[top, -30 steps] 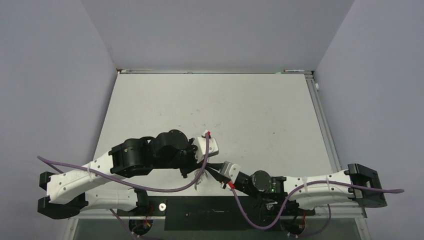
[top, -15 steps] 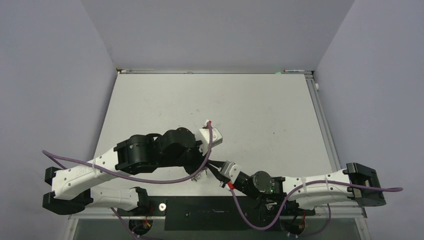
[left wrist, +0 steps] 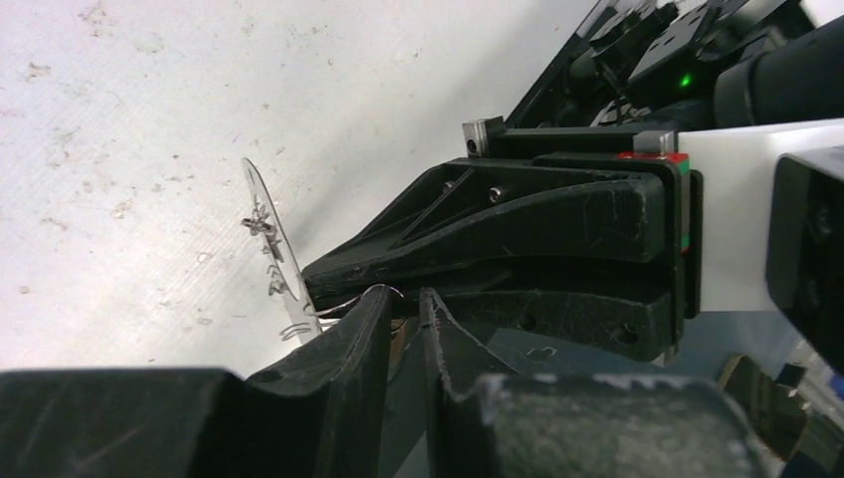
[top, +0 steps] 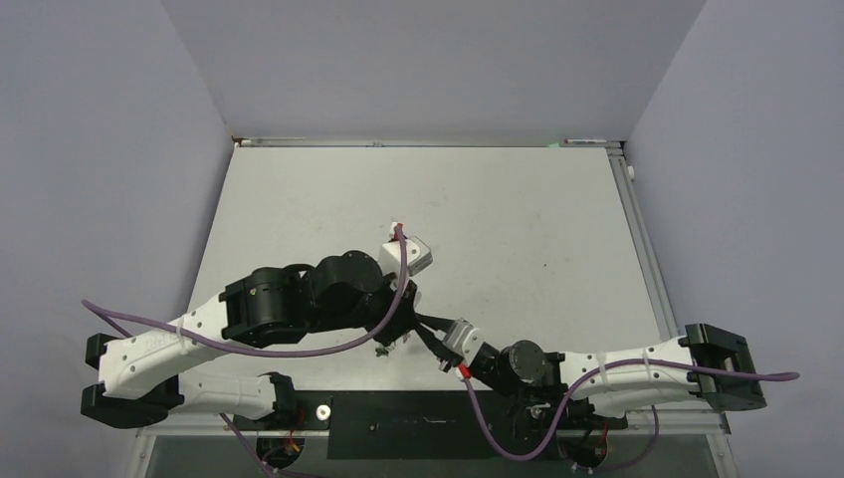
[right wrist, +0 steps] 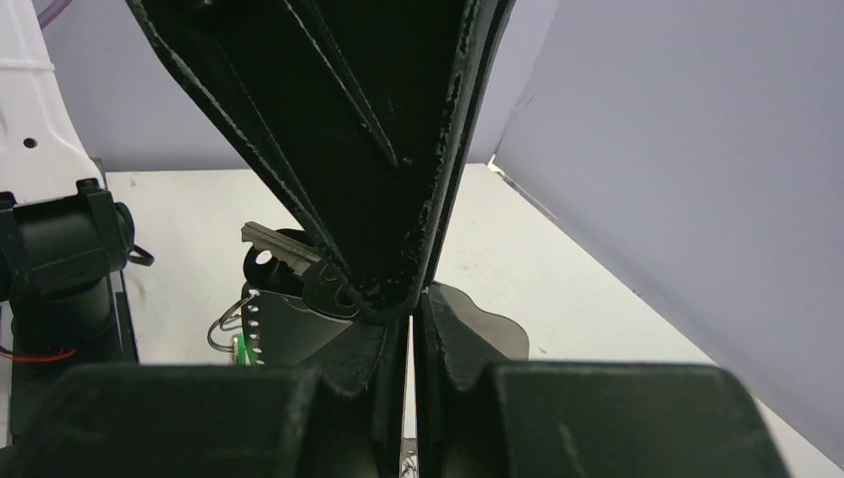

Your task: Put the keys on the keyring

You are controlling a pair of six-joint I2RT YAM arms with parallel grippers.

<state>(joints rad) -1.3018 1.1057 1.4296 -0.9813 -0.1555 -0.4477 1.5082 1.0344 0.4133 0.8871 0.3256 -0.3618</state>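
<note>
My two grippers meet tip to tip near the table's front edge. My right gripper (right wrist: 411, 314) (top: 426, 332) is shut on the keyring's pale strap (left wrist: 267, 231), which sticks out past its fingers (left wrist: 498, 249) with bits of chain. The keyring's silver ring (right wrist: 225, 324) and green piece (right wrist: 239, 346) show beside a dark plate. My left gripper (left wrist: 405, 296) (top: 401, 336) comes down from above, its jaws almost together. A black-headed key (right wrist: 316, 279) sits at its tip (right wrist: 383, 294), and a thin silver wire (left wrist: 366, 292) crosses one finger.
The pale table (top: 498, 219) stretches far behind the grippers, with grey walls round it. Purple cables (top: 299, 351) loop over both arms. A black strip (top: 418, 423) with the arm bases runs along the near edge.
The left arm's wrist has swung back and to the left, while its fingers stay at the right gripper's tips. A slim gap has opened between the left jaws. The right arm has edged forward.
</note>
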